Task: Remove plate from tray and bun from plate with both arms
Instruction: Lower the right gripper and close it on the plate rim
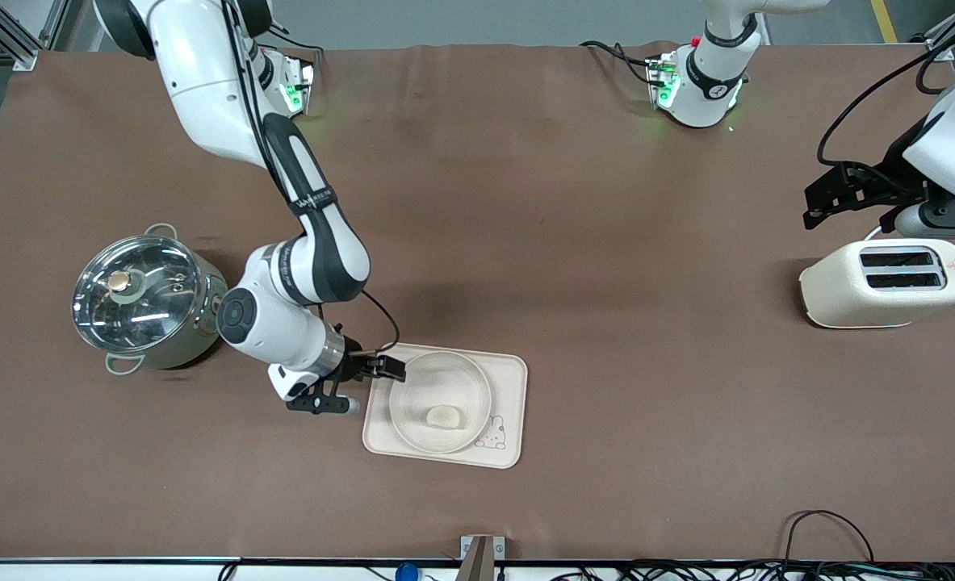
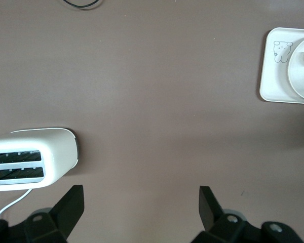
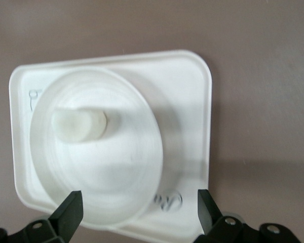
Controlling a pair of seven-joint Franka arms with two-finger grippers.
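The cream rectangular tray [image 1: 509,379] lies near the front camera. The round plate [image 1: 443,378] sits on it, and the small pale bun [image 1: 444,415] lies on the plate. My right gripper [image 1: 376,379] is open, low at the tray's edge toward the right arm's end. In the right wrist view its fingers straddle the tray [image 3: 187,101] edge and plate [image 3: 101,172] rim, with the bun [image 3: 80,125] farther in; the gripper [image 3: 138,207] holds nothing. My left gripper [image 1: 820,206] waits open and empty over the table beside the toaster; it shows open in the left wrist view [image 2: 141,202].
A steel pot with a glass lid [image 1: 142,298] stands beside the right arm's wrist. A cream toaster [image 1: 885,282] stands at the left arm's end and also shows in the left wrist view [image 2: 30,157]. Cables lie along the table's front edge.
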